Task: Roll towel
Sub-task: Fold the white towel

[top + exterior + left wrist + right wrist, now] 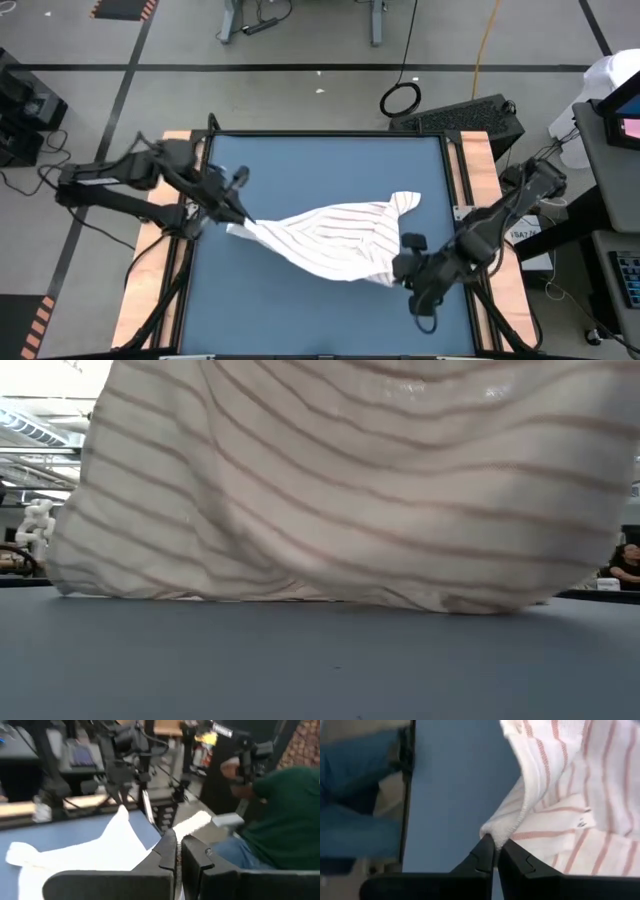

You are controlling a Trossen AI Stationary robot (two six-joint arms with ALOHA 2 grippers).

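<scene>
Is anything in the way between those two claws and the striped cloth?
Nothing visible is. The left gripper is shut on one corner of the towel, and the right gripper is pinching another edge. Only bare blue table lies around the cloth.

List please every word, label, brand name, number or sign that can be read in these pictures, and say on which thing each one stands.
No text can be read in any view.
Small tag on the towel: dark marks, too small to read.
White label on the equipment behind the table, left wrist view: letters too blurred to read.
White label by the right arm, high view: too small to read.
Screen at the high view's right edge: no legible characters.
</scene>
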